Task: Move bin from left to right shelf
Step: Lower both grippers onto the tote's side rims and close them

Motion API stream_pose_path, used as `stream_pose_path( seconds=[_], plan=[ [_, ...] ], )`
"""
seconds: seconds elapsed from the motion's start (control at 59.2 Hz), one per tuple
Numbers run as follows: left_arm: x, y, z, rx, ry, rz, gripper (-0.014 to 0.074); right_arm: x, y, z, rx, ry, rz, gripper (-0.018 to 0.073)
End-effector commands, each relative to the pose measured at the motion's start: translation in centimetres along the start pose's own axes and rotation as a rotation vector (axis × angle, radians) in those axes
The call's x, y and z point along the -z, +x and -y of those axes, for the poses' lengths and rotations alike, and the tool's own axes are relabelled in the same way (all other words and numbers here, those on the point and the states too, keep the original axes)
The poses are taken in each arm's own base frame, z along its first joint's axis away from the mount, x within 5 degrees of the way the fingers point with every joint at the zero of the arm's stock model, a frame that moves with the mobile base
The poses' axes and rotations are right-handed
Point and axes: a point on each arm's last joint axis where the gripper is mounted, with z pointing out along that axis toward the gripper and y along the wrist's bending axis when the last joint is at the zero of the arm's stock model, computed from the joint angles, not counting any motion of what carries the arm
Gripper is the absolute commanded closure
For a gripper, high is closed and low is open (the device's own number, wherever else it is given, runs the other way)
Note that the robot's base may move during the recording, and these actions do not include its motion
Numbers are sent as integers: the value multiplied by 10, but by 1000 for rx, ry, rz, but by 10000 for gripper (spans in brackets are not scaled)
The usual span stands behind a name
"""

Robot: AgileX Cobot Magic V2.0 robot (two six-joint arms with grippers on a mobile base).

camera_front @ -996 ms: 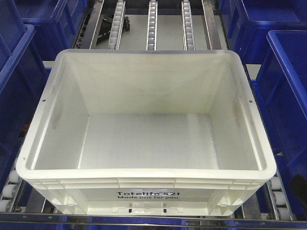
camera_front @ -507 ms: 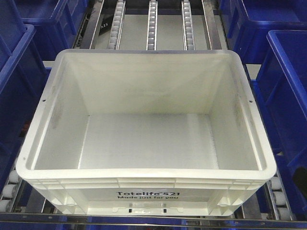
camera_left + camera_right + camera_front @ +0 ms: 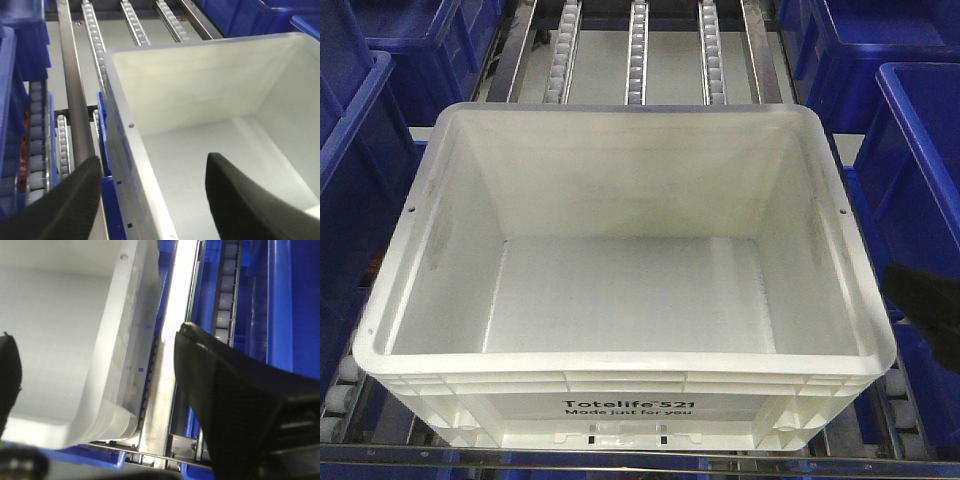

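Front-facing: bin on roller rails amid blue crates; left hand, right hand each agape facing a wall.

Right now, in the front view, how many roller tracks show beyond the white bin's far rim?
3 roller tracks: one left, one middle, one right, side by side beyond the white bin. More may lie hidden beneath it.

One white bin, four blue crates
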Motion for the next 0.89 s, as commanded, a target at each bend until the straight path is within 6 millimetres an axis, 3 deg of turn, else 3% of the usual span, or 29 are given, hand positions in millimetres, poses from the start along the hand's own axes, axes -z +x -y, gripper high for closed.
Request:
stream_pose_path(
  seconds=[0.0,0.473,0.675,0.878],
  plan=[
    [-6,-19,1,35,24,82,157,-2,-22,-2,-3,-3,75,-10],
    [-82,-18,-18,48,-27,-70,157,-40,-39,1,-9,10,-16,-10],
    [-94,-20,-21,68,-28,-88,157,-47,-52,1,-8,10,-13,-10],
    [-104,-40,-19,67,-9,-112,157,-57,-67,0,-15,6,-53,-10]
  ],
)
